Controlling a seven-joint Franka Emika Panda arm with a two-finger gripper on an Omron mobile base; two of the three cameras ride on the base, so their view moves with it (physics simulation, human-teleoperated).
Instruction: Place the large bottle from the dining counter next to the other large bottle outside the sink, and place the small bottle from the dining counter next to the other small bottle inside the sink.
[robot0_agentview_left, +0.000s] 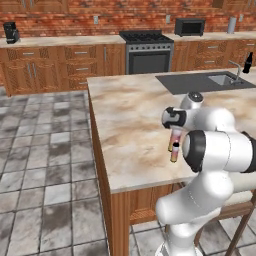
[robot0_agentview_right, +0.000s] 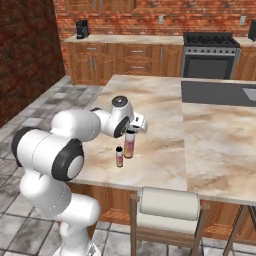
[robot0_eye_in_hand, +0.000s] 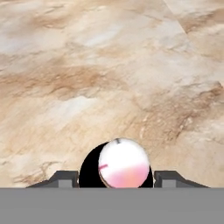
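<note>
The tool (robot0_agentview_right: 131, 131) sits right over the top of the large bottle (robot0_agentview_right: 129, 146), which stands upright on the surface (robot0_agentview_right: 165, 105) near its near edge. In the hand view the bottle's top (robot0_eye_in_hand: 124, 164) lies between the two finger tips (robot0_eye_in_hand: 65, 178), one on each side; whether they press on it I cannot tell. The small bottle (robot0_agentview_right: 119, 157) stands just beside the large one, nearer the near edge, apart from it. To the far side the marbled surface lies open up to the dark surround of the sink (robot0_agentview_left: 223, 79), well apart. The left base view shows the tap (robot0_agentview_left: 235, 68) and the other large bottle (robot0_agentview_left: 248, 62), black, standing just right of the sink near the surface's far right corner. The right base view shows a chair back (robot0_agentview_right: 167, 204) below the near edge, close to both bottles.
</note>
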